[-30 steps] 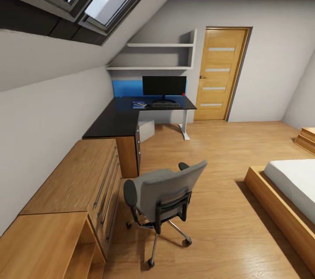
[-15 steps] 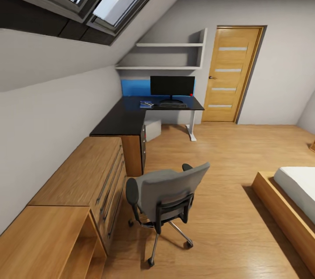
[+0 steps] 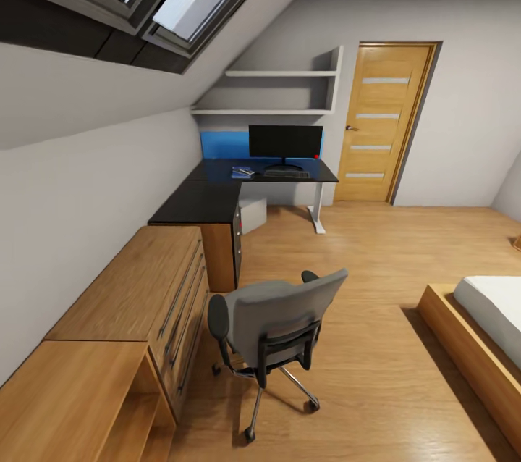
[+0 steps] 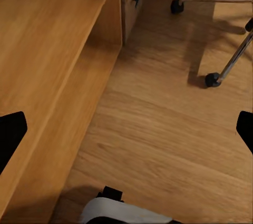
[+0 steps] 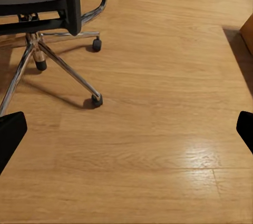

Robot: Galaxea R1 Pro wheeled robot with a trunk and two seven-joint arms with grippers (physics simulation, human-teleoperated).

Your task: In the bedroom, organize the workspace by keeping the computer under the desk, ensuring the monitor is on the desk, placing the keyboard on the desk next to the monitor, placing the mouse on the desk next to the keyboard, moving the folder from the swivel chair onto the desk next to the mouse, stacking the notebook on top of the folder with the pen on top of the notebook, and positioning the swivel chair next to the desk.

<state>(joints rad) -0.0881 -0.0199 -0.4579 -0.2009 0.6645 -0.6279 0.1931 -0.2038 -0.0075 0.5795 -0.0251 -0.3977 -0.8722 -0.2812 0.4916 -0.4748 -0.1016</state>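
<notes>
From your head camera, the desk (image 3: 217,194) sits in the far corner under the sloped wall, too distant to read small items. 1 monitor (image 3: 285,142) stands on it, red dot at its lower corner, and the dark strip at its foot looks like the keyboard (image 3: 286,174), though you cannot make out keys. A small blue-and-dark patch (image 3: 242,171) lies just beside it on the desktop; you cannot tell folder, notebook or pen apart there. 1 light grey computer (image 3: 252,215) shows under the desk, partly cut off by the drawer unit (image 3: 226,253).

1 chair (image 3: 278,321) stands near you, back turned to you, so its seat is hidden. It is well apart from the desk and close beside the wooden dresser (image 3: 137,288). 3 castors (image 5: 96,100) show in your right wrist view.

The bed (image 3: 470,332) is cut off at the right edge. Between bed and chair lies open floor (image 3: 362,259), running on to the door (image 3: 380,122). 2 wall shelves (image 3: 278,93) hang above the desk.

Your left gripper (image 4: 126,132) and right gripper (image 5: 126,129) each show 2 black fingertips at the frame edges, spread wide, gripping nothing, over bare floor.
</notes>
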